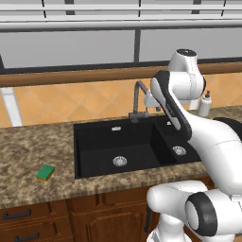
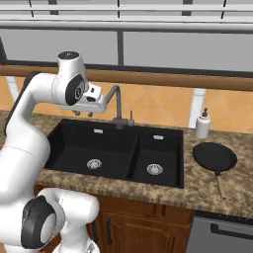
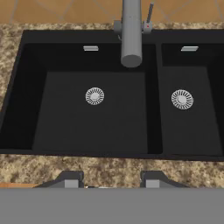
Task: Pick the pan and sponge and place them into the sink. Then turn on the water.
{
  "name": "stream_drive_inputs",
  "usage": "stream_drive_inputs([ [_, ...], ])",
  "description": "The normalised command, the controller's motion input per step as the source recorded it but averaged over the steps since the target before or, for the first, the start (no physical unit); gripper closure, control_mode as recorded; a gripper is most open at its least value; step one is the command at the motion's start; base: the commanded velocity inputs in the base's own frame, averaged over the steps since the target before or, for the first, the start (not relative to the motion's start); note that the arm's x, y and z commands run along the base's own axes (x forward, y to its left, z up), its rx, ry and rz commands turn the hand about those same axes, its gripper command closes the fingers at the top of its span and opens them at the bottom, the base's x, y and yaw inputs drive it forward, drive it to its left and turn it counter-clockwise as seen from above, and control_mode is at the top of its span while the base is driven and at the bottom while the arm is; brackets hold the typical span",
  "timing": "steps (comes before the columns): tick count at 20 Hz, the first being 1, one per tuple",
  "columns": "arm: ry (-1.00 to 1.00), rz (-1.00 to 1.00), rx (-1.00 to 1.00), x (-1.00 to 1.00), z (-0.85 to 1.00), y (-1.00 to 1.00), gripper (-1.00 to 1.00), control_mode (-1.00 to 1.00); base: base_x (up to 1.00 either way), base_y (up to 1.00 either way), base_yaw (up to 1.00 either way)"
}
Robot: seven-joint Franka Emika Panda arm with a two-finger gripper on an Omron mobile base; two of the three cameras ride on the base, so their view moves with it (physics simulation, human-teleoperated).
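The black double-basin sink [image 1: 94,142] [image 2: 74,148] [image 3: 109,131] sits in the speckled counter, both basins holding nothing. My gripper [image 2: 83,114] [image 3: 112,180] hovers high over the wide basin, open, nothing between its fingertips [image 3: 72,177]. The sponge [image 1: 46,172], green over yellow, lies on the counter left of the sink. The black pan [image 2: 214,157] rests on the counter right of the sink, its wooden handle pointing toward the front edge. No water runs from the grey gooseneck faucet [image 1: 137,101] [image 2: 117,106] [image 3: 131,35].
A white soap dispenser [image 1: 204,105] [image 2: 202,124] stands behind the pan by the tiled wall. The faucet spout arches over the wide basin, just beyond my hand. Wooden cabinet fronts run below the counter edge.
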Motion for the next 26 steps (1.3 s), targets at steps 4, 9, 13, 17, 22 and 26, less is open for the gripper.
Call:
stream_drive_inputs([
  [4,-0.01,0.00,0.00,-0.13,-0.01,-0.13,-1.00,-1.00,0.00,0.00,0.00],
  [9,0.00,0.01,0.00,-0.34,-0.03,-0.86,-1.00,-1.00,0.00,0.00,0.00],
  [13,0.00,0.00,0.00,-0.25,-0.05,-0.94,-1.00,-1.00,0.00,0.00,0.00],
  [17,0.04,0.00,-0.01,-0.23,-0.20,-0.91,-1.00,-1.00,0.00,0.00,0.00],
  [22,0.01,0.00,0.00,-0.21,-0.42,-0.97,-1.00,-1.00,0.00,0.00,0.00],
  [26,0.00,0.03,-0.01,-0.02,-0.59,-0.82,-1.00,-1.00,0.00,0.00,0.00],
])
